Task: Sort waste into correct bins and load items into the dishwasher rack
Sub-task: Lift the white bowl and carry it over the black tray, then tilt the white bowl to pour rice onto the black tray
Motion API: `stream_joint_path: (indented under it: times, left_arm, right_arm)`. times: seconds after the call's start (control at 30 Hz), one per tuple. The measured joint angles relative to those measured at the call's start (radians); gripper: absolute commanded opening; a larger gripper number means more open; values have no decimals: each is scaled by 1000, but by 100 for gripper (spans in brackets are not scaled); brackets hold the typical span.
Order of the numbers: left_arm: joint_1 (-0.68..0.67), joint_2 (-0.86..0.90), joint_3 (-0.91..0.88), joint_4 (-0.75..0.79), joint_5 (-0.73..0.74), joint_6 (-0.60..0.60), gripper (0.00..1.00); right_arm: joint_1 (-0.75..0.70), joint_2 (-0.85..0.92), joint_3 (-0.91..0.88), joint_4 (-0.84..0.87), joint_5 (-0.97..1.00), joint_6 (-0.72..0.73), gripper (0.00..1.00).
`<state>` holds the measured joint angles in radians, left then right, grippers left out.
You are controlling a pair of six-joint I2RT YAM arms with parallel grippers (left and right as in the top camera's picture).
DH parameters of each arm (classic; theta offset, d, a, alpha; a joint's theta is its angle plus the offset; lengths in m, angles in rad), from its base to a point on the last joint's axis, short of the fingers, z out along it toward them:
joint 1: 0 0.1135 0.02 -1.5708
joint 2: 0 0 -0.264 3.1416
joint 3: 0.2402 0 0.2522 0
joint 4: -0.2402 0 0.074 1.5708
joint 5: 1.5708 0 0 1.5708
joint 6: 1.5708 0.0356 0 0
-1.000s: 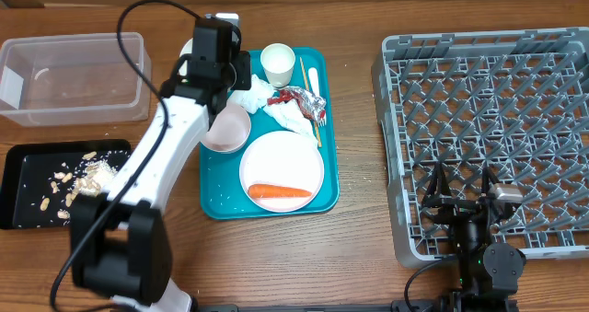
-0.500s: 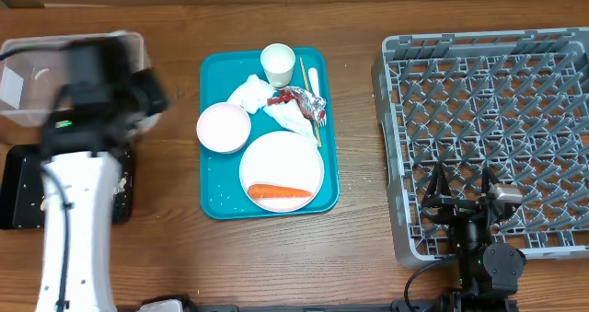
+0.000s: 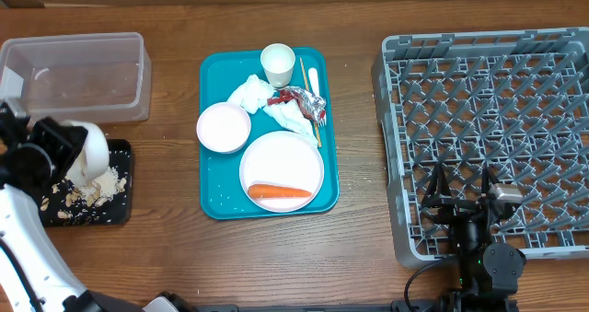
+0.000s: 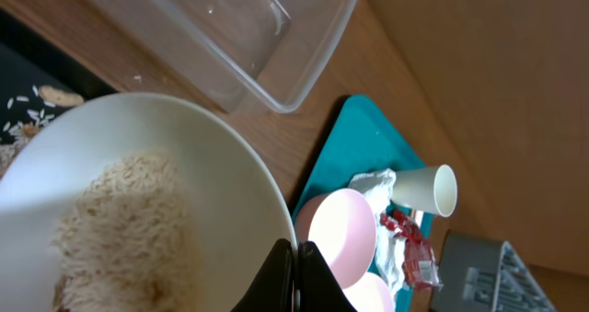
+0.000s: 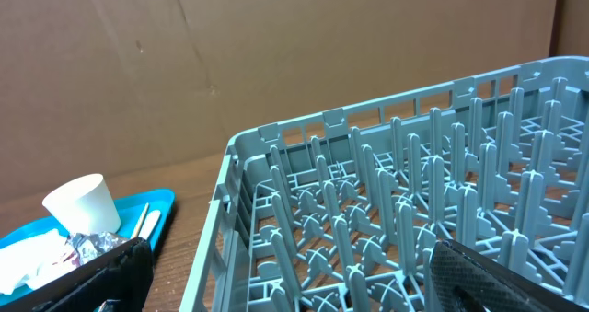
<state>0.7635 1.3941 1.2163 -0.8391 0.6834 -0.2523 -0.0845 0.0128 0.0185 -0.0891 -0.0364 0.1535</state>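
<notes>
We see a white bowl [image 3: 89, 152] of pale grains tipped over the black tray [image 3: 121, 204], scraps [image 3: 97, 185] inside, at the left edge of the table [image 3: 170, 257].

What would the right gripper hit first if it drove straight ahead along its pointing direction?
Likely the dishwasher rack: its upright pegs fill the view ahead of the right gripper, whose jaws are open, though depth is unclear.

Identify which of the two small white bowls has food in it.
The bowl gripped by the left tool, tilted over the black tray, holds rice-like crumbs; the other bowl sits upright and empty on the teal tray.
</notes>
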Motion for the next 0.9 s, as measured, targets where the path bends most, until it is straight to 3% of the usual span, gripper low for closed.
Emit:
stream_joint_path:
  times: [0.2,0.4,0.57,0.9]
  left_arm:
    - [95,23,-123,155,174,8,4]
    - [151,182,-140,233,356,-3,4]
    - [172,267,-150,241,481,-4,4]
    - [244,271,-150,238,622,-68,4]
  right_arm:
    - [0,0,0,0,0,0,100]
    - [0,0,0,0,0,0,100]
    - [0,0,0,0,0,0,100]
    - [0,0,0,0,-1,0,100]
